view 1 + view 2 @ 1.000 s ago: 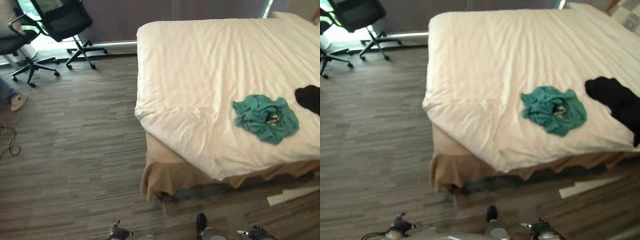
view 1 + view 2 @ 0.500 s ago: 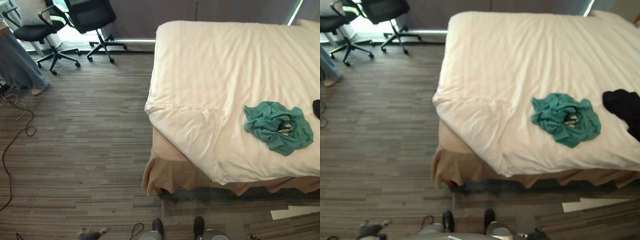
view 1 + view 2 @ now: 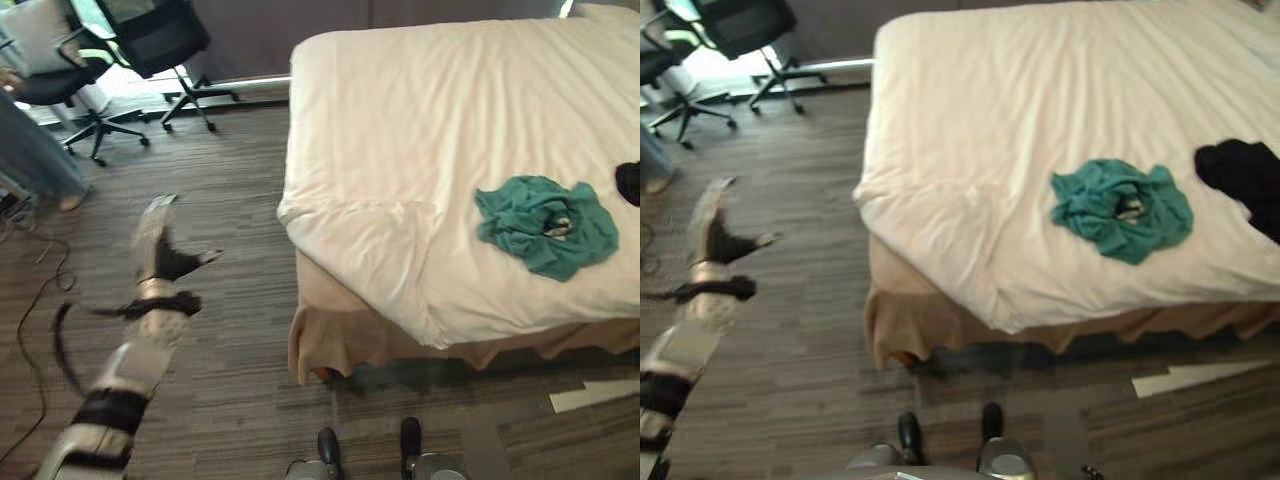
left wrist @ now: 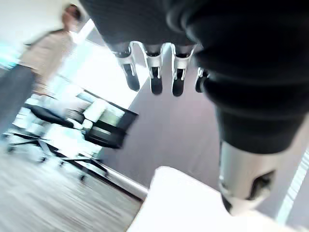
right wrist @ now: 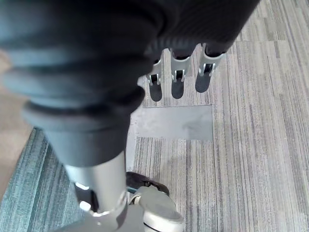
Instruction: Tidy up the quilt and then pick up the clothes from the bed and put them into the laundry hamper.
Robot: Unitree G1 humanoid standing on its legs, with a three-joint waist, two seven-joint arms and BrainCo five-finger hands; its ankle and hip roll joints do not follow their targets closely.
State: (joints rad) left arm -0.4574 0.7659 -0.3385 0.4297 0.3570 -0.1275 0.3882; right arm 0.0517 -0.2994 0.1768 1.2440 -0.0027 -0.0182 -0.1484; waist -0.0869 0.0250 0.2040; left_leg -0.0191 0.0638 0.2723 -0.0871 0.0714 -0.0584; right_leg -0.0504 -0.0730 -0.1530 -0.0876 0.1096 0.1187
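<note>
Left robot hand (image 3: 160, 255) now raised over floor, left of bed (image 3: 340, 330), fingers straight, empty. Right robot hand (image 5: 178, 79) relaxed, empty. Quilt (image 3: 420, 140) creased; green garment (image 3: 545, 222), black garment (image 3: 1243, 175) remain on it.

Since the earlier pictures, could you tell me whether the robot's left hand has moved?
Yes. The left hand has risen over the floor, left of the white quilt's corner.
</note>
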